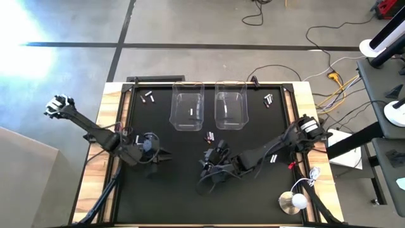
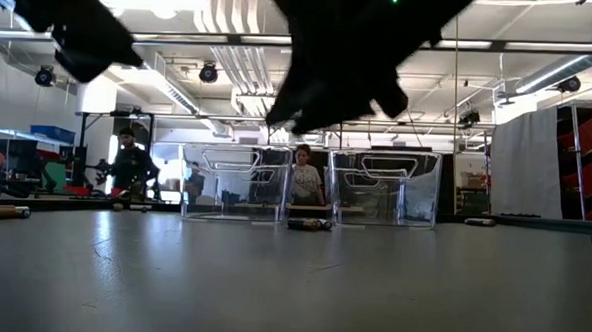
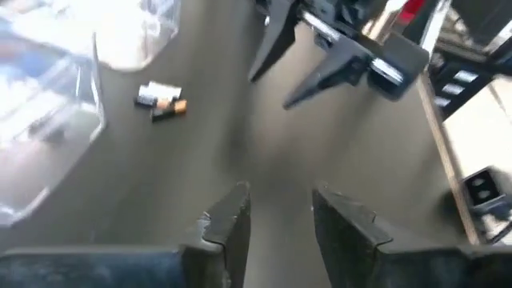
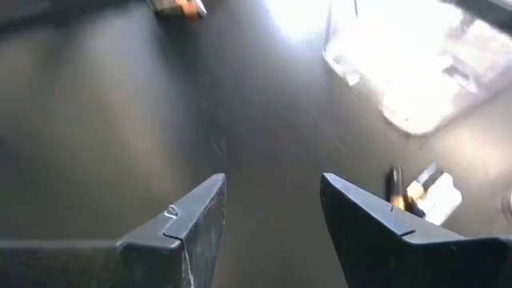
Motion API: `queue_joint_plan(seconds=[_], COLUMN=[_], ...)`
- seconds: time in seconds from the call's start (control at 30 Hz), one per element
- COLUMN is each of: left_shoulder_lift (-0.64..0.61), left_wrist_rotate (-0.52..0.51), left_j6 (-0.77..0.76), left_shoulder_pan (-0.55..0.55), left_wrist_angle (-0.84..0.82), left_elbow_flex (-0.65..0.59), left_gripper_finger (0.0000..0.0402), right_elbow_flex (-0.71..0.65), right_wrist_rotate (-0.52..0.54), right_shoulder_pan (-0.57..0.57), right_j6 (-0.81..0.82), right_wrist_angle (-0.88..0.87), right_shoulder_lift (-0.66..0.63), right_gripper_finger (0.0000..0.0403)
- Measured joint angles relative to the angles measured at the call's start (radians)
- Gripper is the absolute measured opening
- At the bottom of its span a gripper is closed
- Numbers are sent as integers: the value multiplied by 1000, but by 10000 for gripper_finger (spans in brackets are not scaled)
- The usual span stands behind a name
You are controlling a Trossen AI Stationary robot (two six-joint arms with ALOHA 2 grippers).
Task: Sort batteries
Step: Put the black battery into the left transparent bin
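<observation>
A small cluster of batteries [image 1: 209,136] lies on the black table [image 1: 183,190] just in front of the two clear bins [image 1: 187,105]; other batteries sit near the far corners. The right gripper [image 4: 272,212] hovers just short of the cluster, fingers spread, holding nothing. The left gripper [image 3: 280,216] hangs over bare mat, also parted and empty.

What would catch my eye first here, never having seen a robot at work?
Two clear plastic bins sit side by side at the black table's far edge. In front, the left gripper and right gripper face each other, open and empty, near a small cluster of batteries.
</observation>
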Motion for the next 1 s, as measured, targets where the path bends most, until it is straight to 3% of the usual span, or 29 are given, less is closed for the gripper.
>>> queue_joint_plan(seconds=[0.17, 0.37, 0.53, 1.0], left_shoulder_lift=[65, 144, 186, 269], left_wrist_rotate=[3, 2, 58, 86], left_j6=[-44, -103, -185, -247], left_shoulder_pan=[0, 0, 0, -2], left_wrist_angle=[82, 41, -37, -60], left_elbow_flex=[-43, -41, -35, -52], left_gripper_finger=[158, 194, 198, 198], right_elbow_flex=[-84, -176, -249, -318], right_wrist_rotate=[47, 53, 36, -58], right_shoulder_pan=[-35, -78, -117, -186], right_j6=[69, 53, -5, -137], right_wrist_angle=[56, 161, 306, 397], right_shoulder_lift=[-8, -13, -9, -2], right_gripper_finger=[181, 167, 151, 111])
